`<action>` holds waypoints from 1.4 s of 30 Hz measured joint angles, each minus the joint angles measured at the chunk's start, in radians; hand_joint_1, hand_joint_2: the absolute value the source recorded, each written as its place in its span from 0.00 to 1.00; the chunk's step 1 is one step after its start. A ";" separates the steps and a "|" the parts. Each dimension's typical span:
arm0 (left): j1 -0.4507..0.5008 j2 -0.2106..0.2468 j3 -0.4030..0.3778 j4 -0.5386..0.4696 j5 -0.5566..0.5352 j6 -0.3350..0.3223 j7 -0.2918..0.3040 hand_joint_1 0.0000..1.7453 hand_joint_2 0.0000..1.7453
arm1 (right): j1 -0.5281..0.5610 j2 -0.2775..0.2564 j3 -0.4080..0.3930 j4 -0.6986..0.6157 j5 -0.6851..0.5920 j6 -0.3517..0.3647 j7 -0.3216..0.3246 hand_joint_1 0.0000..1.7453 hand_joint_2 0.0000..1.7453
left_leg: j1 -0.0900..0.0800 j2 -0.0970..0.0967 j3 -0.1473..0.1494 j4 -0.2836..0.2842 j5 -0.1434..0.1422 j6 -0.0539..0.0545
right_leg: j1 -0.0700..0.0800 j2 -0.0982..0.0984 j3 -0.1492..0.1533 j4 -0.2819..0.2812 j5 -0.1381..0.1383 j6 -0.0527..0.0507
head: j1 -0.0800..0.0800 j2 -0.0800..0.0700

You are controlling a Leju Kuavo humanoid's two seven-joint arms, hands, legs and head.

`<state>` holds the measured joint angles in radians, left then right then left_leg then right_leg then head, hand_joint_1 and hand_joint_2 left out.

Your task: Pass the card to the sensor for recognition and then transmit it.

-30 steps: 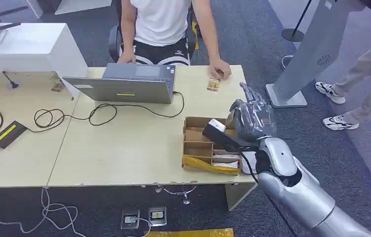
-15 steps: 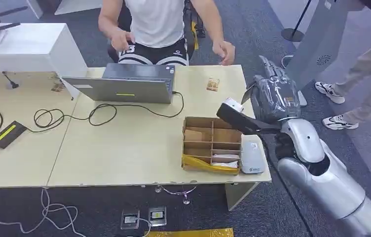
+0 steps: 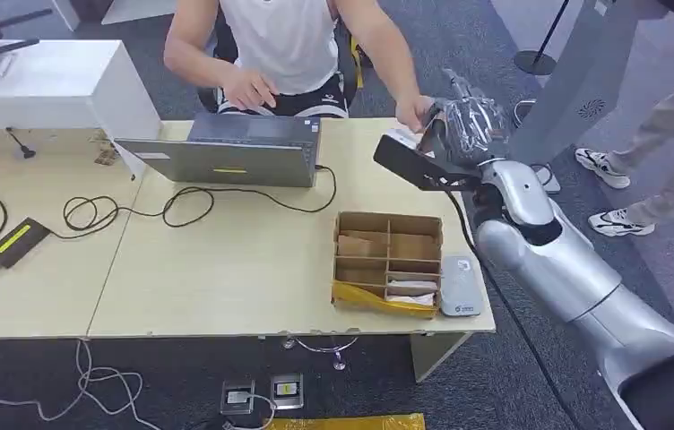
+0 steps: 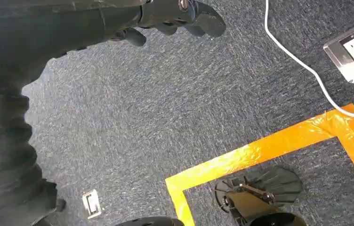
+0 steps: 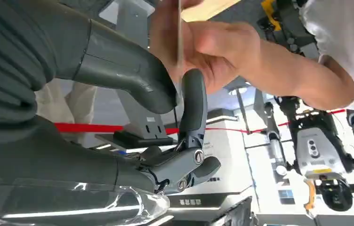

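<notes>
Currently: right robot hand (image 3: 466,125) pinches thin pale card (image 5: 179,33) edge-on between thumb and finger, touching seated person's hand (image 5: 213,47) above far surface edge. Step: handover. Next: release once gripped. Left robot hand (image 4: 175,16) hangs curled, holding nothing.

One laptop (image 3: 226,157) is sitting on the desk (image 3: 226,260), along with one cardboard divided box (image 3: 387,260), one white sensor (image 3: 461,285) and one black power adapter (image 3: 15,242). Two floor sockets (image 3: 262,394) are showing under the desk. Two people are standing or sitting nearby.
</notes>
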<state>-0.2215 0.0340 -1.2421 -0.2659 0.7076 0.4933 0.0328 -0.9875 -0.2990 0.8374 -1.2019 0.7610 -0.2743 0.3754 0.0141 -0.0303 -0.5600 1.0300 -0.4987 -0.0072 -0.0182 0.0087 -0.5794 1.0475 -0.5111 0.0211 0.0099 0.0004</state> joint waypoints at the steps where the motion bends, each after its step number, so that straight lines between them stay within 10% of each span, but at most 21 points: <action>1: 0.001 0.000 0.000 0.000 0.000 0.002 0.000 0.00 1.00 | -0.010 0.012 0.007 0.028 -0.002 -0.003 -0.002 1.00 1.00 | 0.000 0.000 0.000 0.000 0.000 0.000 | 0.000 0.000 0.000 0.000 0.000 0.000 | 0.000 0.000; 13: 0.029 -0.005 0.000 0.000 0.003 0.019 0.000 0.00 1.00 | -0.062 0.084 0.042 0.212 -0.017 -0.030 -0.019 1.00 1.00 | 0.000 0.000 0.000 0.000 0.000 0.000 | 0.000 0.000 -0.001 0.000 0.000 0.000 | 0.000 0.000; 14: 0.031 -0.005 0.000 0.000 0.004 0.021 0.000 0.00 1.00 | -0.063 0.086 0.046 0.221 -0.018 -0.031 -0.020 0.61 1.00 | 0.000 0.000 0.000 0.000 0.000 0.000 | 0.000 0.000 -0.001 0.000 0.000 0.000 | 0.000 0.000; 15: 0.033 -0.006 0.000 0.000 0.005 0.023 0.000 0.00 1.00 | -0.064 0.087 0.049 0.227 -0.018 -0.032 -0.021 0.00 1.00 | 0.000 0.000 0.000 0.000 0.000 0.000 | 0.000 0.000 -0.001 0.000 0.000 0.000 | 0.000 0.000; 18: 0.041 -0.008 0.000 0.000 0.007 0.037 0.000 0.00 1.00 | -0.065 0.093 0.058 0.246 -0.021 -0.051 -0.027 0.00 1.00 | 0.000 0.000 0.000 0.000 0.000 0.000 | 0.000 0.000 -0.001 0.000 0.000 0.000 | 0.000 0.000; 19: 0.044 -0.008 0.000 0.000 0.008 0.042 0.000 0.00 1.00 | -0.065 0.094 0.061 0.248 -0.026 -0.064 -0.030 0.00 0.00 | 0.000 0.000 0.000 0.000 0.000 0.000 | 0.000 0.000 -0.001 0.000 0.000 0.000 | 0.000 0.000; 25: 0.057 -0.013 0.001 0.000 0.025 0.068 -0.009 0.00 1.00 | -0.056 0.093 0.065 0.238 -0.005 -0.199 -0.045 0.00 0.00 | 0.000 0.001 0.001 0.000 0.000 0.000 | 0.000 0.001 -0.001 0.000 0.000 0.000 | 0.001 0.000; 28: 0.066 -0.013 0.002 0.000 0.039 0.085 -0.024 0.00 1.00 | -0.033 0.071 0.065 0.156 0.257 -0.266 0.015 0.00 0.00 | 0.000 0.003 0.002 0.001 0.000 0.000 | 0.000 0.003 -0.002 -0.001 0.000 0.000 | 0.000 0.000; 36: 0.107 -0.010 0.020 0.000 0.097 0.116 -0.057 0.00 1.00 | 0.096 -0.100 0.008 -0.215 0.743 -0.175 0.076 0.00 0.00 | 0.000 0.004 0.003 0.001 -0.001 0.000 | 0.000 0.004 -0.002 -0.002 0.000 0.000 | 0.000 0.000; 37: 0.110 -0.009 0.021 0.000 0.103 0.117 -0.062 0.00 1.00 | 0.118 -0.133 -0.013 -0.261 0.775 -0.159 0.082 0.00 1.00 | 0.000 0.004 0.003 0.001 -0.001 0.000 | 0.000 0.004 -0.002 -0.002 0.000 0.000 | 0.001 0.000; 42: 0.118 -0.008 0.037 0.000 0.128 0.127 -0.074 0.00 1.00 | 0.251 -0.271 -0.137 -0.445 0.800 -0.127 0.125 0.00 1.00 | -0.001 0.005 0.005 0.001 -0.002 0.000 | -0.001 0.004 -0.001 -0.003 0.000 0.001 | 0.000 0.000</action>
<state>-0.1038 0.0256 -1.2047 -0.2659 0.8355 0.6203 -0.0416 -0.7360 -0.5697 0.7006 -1.6466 1.5610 -0.4017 0.5006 0.0132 -0.0253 -0.5551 1.0314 -0.5003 -0.0068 -0.0189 0.0126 -0.5803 1.0448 -0.5107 0.0216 0.0103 0.0004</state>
